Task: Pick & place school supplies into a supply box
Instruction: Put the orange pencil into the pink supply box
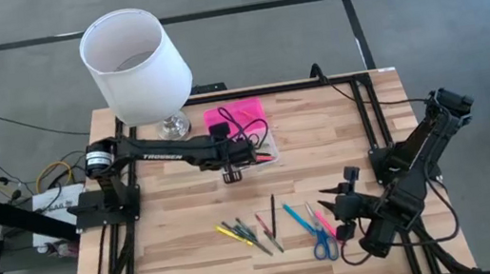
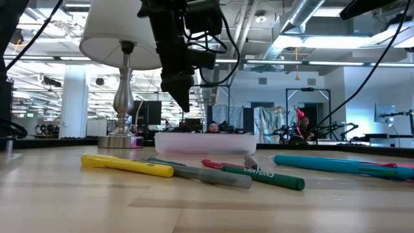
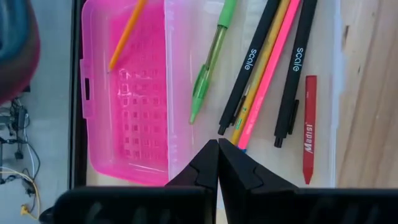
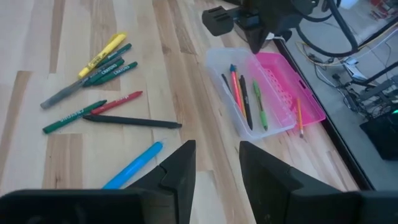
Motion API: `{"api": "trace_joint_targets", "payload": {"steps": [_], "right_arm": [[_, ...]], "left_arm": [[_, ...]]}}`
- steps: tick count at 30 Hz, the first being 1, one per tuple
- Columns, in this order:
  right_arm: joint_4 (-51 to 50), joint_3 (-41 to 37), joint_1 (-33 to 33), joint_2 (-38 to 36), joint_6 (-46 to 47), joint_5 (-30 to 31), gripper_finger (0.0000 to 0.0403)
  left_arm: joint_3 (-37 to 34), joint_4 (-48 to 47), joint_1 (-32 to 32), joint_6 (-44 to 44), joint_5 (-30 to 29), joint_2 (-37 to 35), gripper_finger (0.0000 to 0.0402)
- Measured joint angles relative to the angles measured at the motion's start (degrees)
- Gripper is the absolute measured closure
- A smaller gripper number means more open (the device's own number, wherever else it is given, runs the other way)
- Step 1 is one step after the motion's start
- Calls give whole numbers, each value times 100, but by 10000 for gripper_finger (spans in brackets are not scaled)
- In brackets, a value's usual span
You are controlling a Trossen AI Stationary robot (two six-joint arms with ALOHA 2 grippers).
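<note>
I have the left gripper [image 1: 231, 174] hanging just over the near edge of the supply box [image 1: 247, 135], its fingers pinched together on nothing. The box sits at the far side of the table [image 1: 195, 259], beside the base of the white lamp [image 1: 135, 56], its pink lid [image 3: 124, 93] folded open. Inside the clear base lie a green pen [image 3: 211, 59], two black pens, a pink and a yellow pencil and a red crayon [image 3: 310, 127]; an orange pencil [image 3: 127, 34] rests across the lid.

My right gripper [image 4: 216, 168] waits near the right front, jaws apart and empty, over the loose supplies: a yellow highlighter [image 2: 129, 165], green markers [image 2: 265, 176], a black pen [image 4: 130, 122], a blue marker [image 4: 134, 165] and the blue-handled scissors [image 1: 324, 244].

The risks I see: the orange pencil on the lid could roll off the back edge of the table if the lid is bumped, and it would stop the lid from closing. The left arm's cables hang close to the box and may drag it. The loose pens lie crossed and touching, so a grasp on one could scatter its neighbours.

The table is pale wood planking on a black frame. Beyond it is an open workshop with pipes overhead; what I take to be people sit far off, too small to be sure.
</note>
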Motion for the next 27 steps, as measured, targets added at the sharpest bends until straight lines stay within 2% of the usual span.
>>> {"api": "trace_joint_targets", "payload": {"steps": [5, 8, 13, 18, 21, 25, 27], "right_arm": [[-11, 0, -177, 0, -9, 66, 285], [-39, -87, -491, -4, -2, 438, 285], [-273, -126, -1544, -4, -318, 131, 285], [344, -127, -2870, -7, -1686, -274, 285], [1207, -127, -3684, -7, -2818, -959, 285], [2464, -127, -4670, -7, -4286, -2628, 285], [2784, -128, -5112, -7, -4717, -3185, 285]], "left_arm": [[0, -8, -107, -8, -2, -2, 401], [0, -84, -174, -84, 68, -2, 401], [0, -474, -432, -415, 496, -4, 401], [-113, -589, -1051, -674, 500, -9, 401], [-260, -579, -1550, -895, 395, -11, 402], [-604, -564, -2264, -1387, -45, -11, 402], [-817, -588, -2629, -1744, -440, -11, 402]]}}
